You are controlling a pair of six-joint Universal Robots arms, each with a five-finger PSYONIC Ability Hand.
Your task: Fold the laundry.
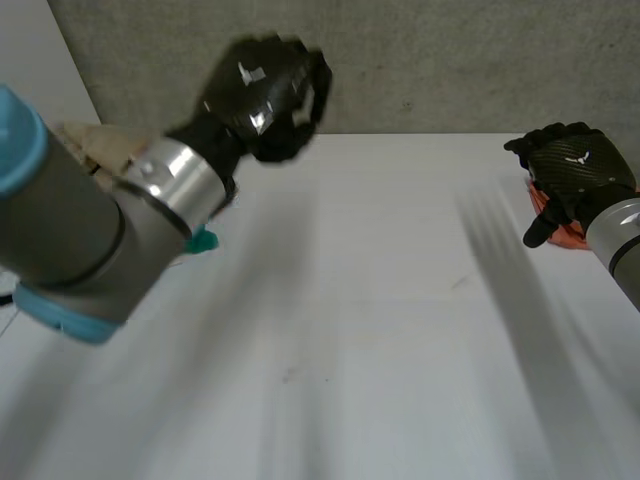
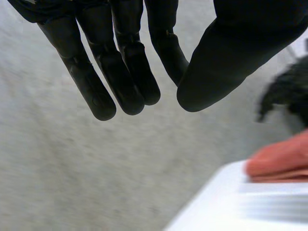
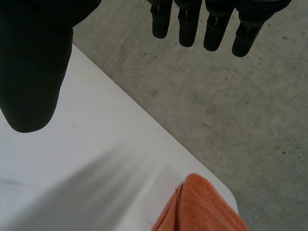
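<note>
My left hand is raised high over the table's far left part, fingers curled in with nothing in them. In the left wrist view its fingers and thumb nearly meet at the tips, empty. At the far right corner my right hand hovers open just above a folded orange cloth. From the right wrist, the straight fingers stand well apart from the thumb, and the orange cloth lies under the palm at the table's corner. The left wrist view also catches the orange cloth.
The white table ends at a far edge with grey floor beyond it. A pale beige item and a small teal piece lie at the far left, partly behind my left arm.
</note>
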